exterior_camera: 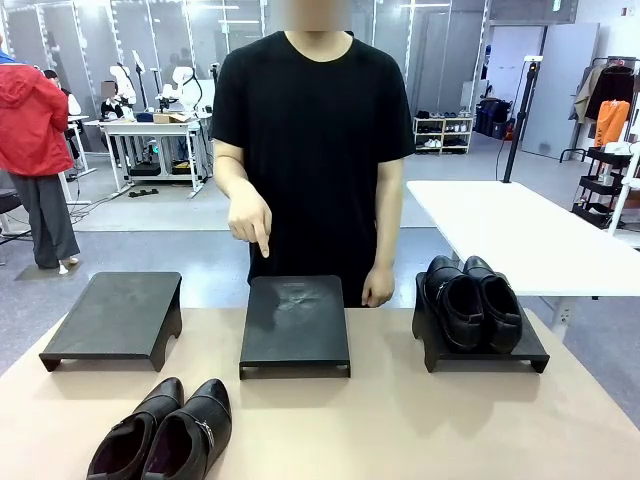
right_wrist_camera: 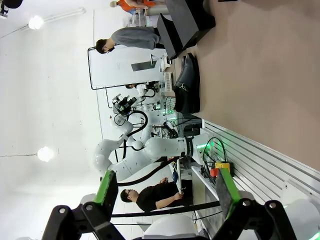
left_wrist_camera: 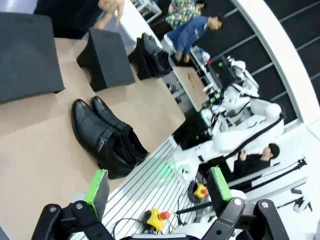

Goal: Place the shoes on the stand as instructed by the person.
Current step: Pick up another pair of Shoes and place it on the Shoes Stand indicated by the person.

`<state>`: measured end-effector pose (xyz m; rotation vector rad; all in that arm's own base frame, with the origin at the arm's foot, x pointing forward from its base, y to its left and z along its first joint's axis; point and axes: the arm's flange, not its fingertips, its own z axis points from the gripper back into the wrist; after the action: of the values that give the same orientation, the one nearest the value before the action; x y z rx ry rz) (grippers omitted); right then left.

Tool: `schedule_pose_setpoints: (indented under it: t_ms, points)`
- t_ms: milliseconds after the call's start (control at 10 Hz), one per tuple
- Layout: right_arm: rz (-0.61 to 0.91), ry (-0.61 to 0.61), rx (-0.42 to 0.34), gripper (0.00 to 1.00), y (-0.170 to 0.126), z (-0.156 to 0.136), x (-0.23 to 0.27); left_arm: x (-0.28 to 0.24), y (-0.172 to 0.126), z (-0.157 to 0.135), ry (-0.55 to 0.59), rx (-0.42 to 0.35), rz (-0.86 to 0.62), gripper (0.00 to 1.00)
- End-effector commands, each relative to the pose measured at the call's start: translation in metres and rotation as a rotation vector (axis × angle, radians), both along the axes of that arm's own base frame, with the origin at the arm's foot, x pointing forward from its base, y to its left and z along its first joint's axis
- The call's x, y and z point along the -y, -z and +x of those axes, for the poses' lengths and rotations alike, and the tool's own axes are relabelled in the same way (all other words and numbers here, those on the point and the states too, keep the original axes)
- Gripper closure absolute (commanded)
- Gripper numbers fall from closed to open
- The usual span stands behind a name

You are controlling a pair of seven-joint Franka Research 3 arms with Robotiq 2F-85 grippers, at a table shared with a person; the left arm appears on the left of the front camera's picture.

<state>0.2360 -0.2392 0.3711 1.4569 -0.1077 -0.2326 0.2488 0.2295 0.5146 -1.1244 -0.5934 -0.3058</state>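
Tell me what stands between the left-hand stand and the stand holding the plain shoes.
In the front view, the middle stand, with the person's hand pointing down at it; bare tabletop on either side.

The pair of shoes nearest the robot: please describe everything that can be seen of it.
Glossy black dress shoes, leather by their look; a small metal ornament sits on the right one's strap. They stand soles down, side by side and touching, on the tan table near the robot's edge, toes toward the person. Nothing else touches them.
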Motion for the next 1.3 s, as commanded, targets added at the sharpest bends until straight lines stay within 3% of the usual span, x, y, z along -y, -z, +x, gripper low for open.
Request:
schedule_pose_setpoints:
  t_ms: [0,200,500,900,1200]
  points:
    - [0.006,-0.008,0.006,0.00,-0.001,-0.003,0.000,0.041,-0.025,0.006,0.059,-0.048,0.123,0.00]
    - [0.006,-0.008,0.006,0.00,-0.001,-0.003,0.000,0.082,-0.048,0.009,0.097,-0.052,0.306,0.00]
    - [0.006,-0.008,0.006,0.00,-0.001,-0.003,0.000,0.132,-0.064,0.008,0.192,-0.058,0.375,0.00]
    - [0.006,-0.008,0.006,0.00,-0.001,-0.003,0.000,0.230,-0.045,-0.012,0.267,-0.077,0.497,0.00]
    - [0.006,-0.008,0.006,0.00,-0.001,-0.003,0.000,0.285,-0.027,-0.018,0.226,-0.071,0.532,0.00]
